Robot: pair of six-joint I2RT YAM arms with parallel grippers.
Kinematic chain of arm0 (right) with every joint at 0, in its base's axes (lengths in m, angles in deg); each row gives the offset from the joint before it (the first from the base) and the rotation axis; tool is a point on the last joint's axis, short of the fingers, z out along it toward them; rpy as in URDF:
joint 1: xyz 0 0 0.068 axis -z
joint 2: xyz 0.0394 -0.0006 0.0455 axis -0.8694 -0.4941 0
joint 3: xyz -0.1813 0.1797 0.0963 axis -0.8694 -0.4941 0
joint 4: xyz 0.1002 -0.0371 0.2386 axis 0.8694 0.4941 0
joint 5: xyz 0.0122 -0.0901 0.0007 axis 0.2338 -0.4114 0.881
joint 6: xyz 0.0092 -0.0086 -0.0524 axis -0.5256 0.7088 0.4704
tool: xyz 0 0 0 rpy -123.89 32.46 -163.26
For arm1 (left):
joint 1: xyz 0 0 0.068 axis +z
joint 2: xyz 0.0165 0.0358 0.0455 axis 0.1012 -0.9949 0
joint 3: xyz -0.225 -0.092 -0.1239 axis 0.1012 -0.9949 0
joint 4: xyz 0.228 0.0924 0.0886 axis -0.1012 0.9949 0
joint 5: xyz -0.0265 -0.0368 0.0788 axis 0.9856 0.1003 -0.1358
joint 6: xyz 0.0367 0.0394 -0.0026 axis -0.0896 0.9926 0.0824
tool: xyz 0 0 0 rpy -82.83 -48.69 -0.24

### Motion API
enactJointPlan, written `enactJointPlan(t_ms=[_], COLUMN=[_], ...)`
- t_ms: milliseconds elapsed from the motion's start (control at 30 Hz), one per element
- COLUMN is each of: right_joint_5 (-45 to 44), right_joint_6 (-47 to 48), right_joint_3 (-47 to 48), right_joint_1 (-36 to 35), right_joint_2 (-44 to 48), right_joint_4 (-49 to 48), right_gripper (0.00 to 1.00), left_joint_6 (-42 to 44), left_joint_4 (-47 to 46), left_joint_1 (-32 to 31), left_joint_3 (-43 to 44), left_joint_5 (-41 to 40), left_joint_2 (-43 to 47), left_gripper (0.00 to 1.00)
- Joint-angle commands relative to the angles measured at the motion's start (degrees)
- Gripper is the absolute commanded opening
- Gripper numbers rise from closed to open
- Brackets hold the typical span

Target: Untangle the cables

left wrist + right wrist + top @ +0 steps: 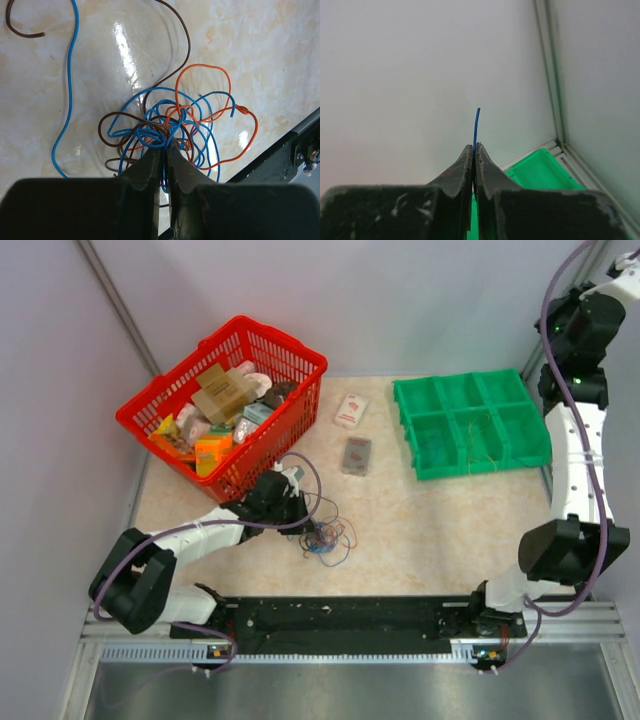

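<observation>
The cables (pixel 170 120) lie as a loose tangle of thin blue, orange and brown wires on the beige table, also seen in the top view (pixel 327 536). One long blue strand (pixel 70 85) trails off to the left. My left gripper (pixel 165 146) is low at the tangle's near edge, shut on blue strands of the knot; in the top view it (pixel 303 528) sits just left of the tangle. My right gripper (pixel 474 146) is raised high near the back right wall, shut on a single thin blue wire (pixel 476 122) whose end sticks up past the fingertips.
A red basket (pixel 290 343) full of packaged goods stands at the back left. A green compartment tray (pixel 402 392) is at the back right, below the right gripper (pixel 540 170). Two small packets (pixel 350 410) (pixel 356 455) lie between them. A black rail (pixel 350 615) runs along the near edge.
</observation>
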Motion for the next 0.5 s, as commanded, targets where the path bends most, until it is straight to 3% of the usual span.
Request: enactJointPlan(t_ms=[0, 133, 433, 467], right_joint_5=[-2.0, 6.1, 8.4, 2.9], right_joint_6=[4.0, 3.2, 4.1, 6.7], right_joint_3=[-2.8, 4.0, 10.6, 9.9], right_joint_1=[1.2, 1.5, 0.4, -1.1], right_joint_2=[3.2, -1.5, -1.2, 0.1], right_joint_4=[-3.2, -2.2, 0.0, 0.9], right_gripper=[0.00, 0.00, 0.00, 0.00], left_joint_6=[0.5, 0.2, 0.1, 0.3], left_joint_4=[-2.7, -2.9, -2.7, -2.7], left_joint_1=[0.6, 0.6, 1.0, 1.0], left_joint_3=[-0.8, -1.0, -0.6, -0.5], left_joint_5=[1.3, 1.4, 1.6, 1.6], left_joint_2=[0.8, 1.0, 0.5, 0.4], left_gripper=[0.12, 0.12, 0.12, 0.12])
